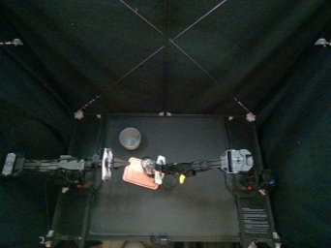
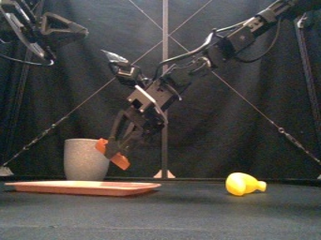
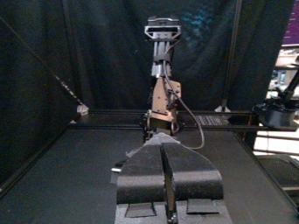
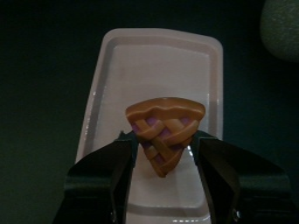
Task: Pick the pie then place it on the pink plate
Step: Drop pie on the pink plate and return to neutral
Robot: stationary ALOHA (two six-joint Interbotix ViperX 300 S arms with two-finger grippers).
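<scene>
The pie is a tan lattice-topped wedge, and my right gripper is shut on it. It hangs a little above the pink plate. In the front view the pie is just above the pink plate, with the right gripper reaching down from the upper right. From above, the right gripper is over the pink plate. My left gripper is shut and holds nothing; it rests at the table's left side.
A tall grey speckled cup stands behind the plate, toward the back left. A yellow toy lies on the table right of the plate. The right arm crosses the middle of the table.
</scene>
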